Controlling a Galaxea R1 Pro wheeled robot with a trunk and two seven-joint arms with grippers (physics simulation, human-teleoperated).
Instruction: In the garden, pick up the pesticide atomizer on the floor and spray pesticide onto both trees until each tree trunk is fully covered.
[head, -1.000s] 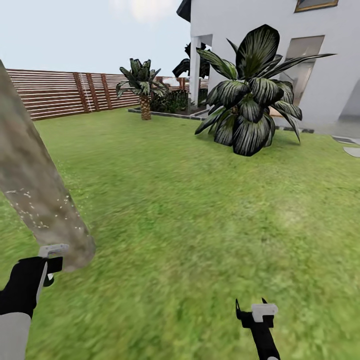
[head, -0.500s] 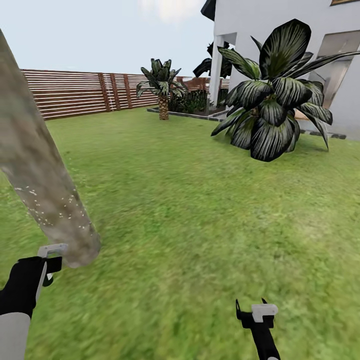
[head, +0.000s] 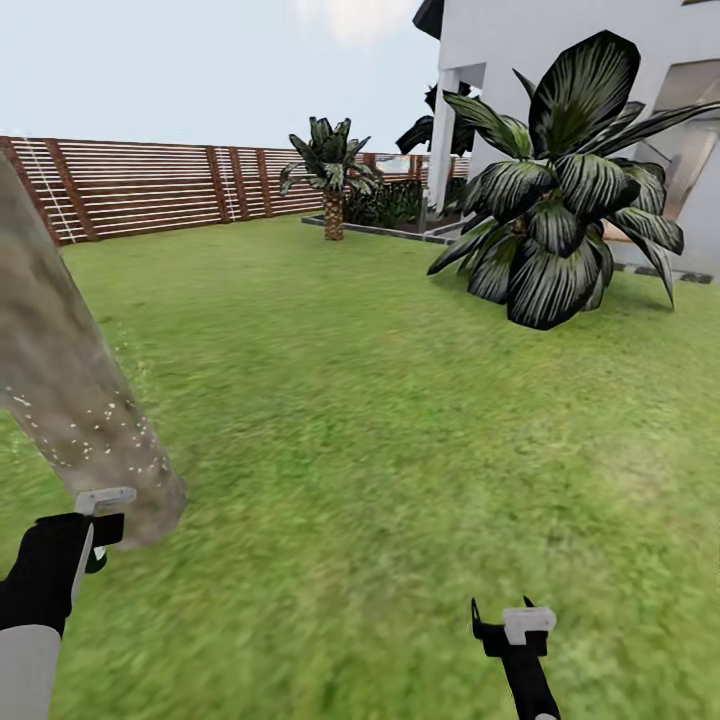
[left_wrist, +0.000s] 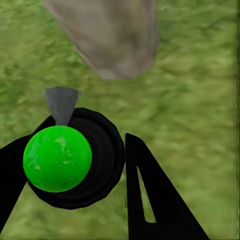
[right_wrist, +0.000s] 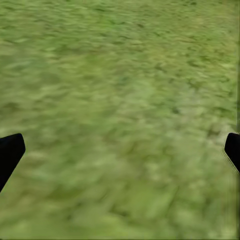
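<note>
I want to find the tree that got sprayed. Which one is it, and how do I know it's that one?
Start at the brown fence at the back of the lawn, then look down the left side, close to the robot's left gripper. The thick, leaning, grey-brown trunk there is the one. Unlike the small palm by the fence and the big leafy plant near the house, its bare bark is dotted with tiny white specks.

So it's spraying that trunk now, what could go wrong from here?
Coverage may end up patchy: the pale specks dot only the lower trunk, and the bark above looks bare. The left tool holds the green-topped atomizer close to the trunk's base, so a swing could bump it. The right tool hangs open over the grass, doing nothing.
</note>
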